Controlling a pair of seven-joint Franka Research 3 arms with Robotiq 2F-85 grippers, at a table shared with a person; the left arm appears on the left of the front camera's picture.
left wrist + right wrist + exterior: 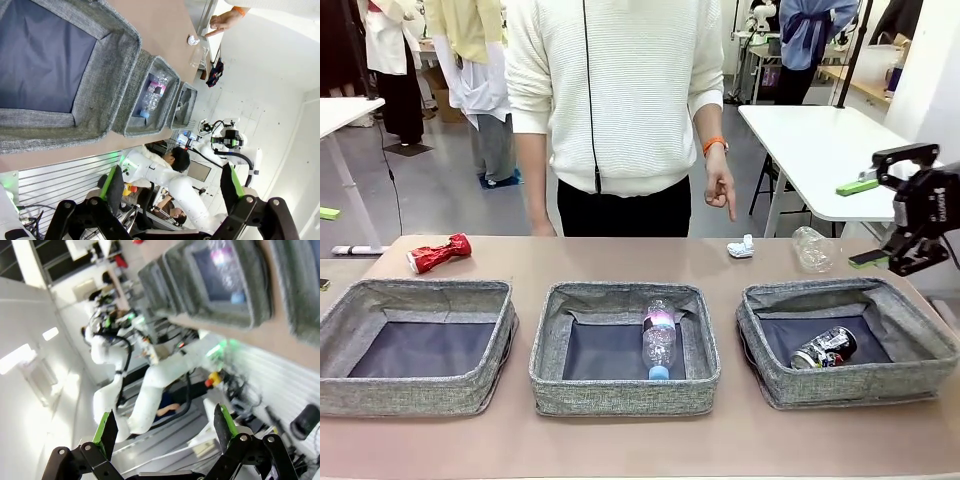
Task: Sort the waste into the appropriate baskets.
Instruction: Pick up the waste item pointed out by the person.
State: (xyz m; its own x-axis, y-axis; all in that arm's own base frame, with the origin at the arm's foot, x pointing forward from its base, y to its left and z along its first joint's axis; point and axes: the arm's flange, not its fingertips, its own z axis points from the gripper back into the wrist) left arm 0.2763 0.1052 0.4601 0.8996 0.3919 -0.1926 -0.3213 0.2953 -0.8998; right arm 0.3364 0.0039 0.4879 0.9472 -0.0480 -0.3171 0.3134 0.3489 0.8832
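Right gripper (862,224) is raised at the right end of the worktop (620,262), by the far corner of the right basket (860,385). Its fingers (857,186) are spread wide, with nothing between them and touching nothing. In its wrist view, the left gripper (170,185) also has its fingers (112,185) spread wide and empty, raised off the left end of the worktop, closest to the left basket (415,398).

- **Left basket:** nothing in it, bare dark bottom.
- **Middle basket (620,395):** the clear bottle (659,340) lies flat in its right half, blue cap toward the near wall.
- **Right basket:** the crushed black-silver can (824,348) lies on the bottom, near the middle.

On the worktop:

- **Crushed red can (438,252):** behind the left basket, near the far edge.
- **White tissue wad (741,247):** behind the gap between the middle and right baskets.
- **Crumpled clear plastic (812,248):** just to the right of the wad, behind the right basket.

The person's hand (721,185) hangs above the wad, one finger pointing down and not touching it.
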